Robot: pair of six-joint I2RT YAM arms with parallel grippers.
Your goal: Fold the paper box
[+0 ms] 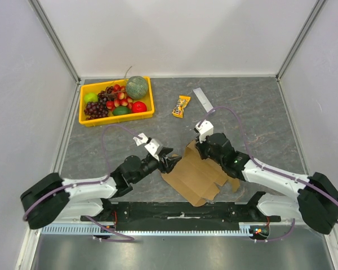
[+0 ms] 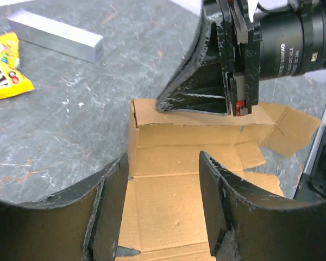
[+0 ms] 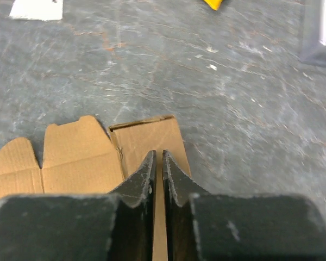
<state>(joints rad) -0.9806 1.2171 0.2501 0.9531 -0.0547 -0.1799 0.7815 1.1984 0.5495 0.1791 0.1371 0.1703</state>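
The paper box (image 1: 197,175) is a brown die-cut cardboard sheet lying mostly flat near the table's front middle, with flaps spread out. It also shows in the left wrist view (image 2: 168,185) and the right wrist view (image 3: 76,157). My left gripper (image 1: 170,163) is open at the sheet's left end, its jaws (image 2: 163,163) apart over a panel and holding nothing. My right gripper (image 1: 198,147) is at the sheet's far edge, its jaws (image 3: 158,155) almost together, tips down on a far flap. It also shows in the left wrist view (image 2: 206,92).
A yellow fruit tray (image 1: 84,119) stands at the back left. A yellow candy packet (image 1: 181,106) and a grey bar (image 1: 203,99) lie beyond the sheet, also in the left wrist view, packet (image 2: 2,68) and bar (image 2: 54,37). White walls enclose the table.
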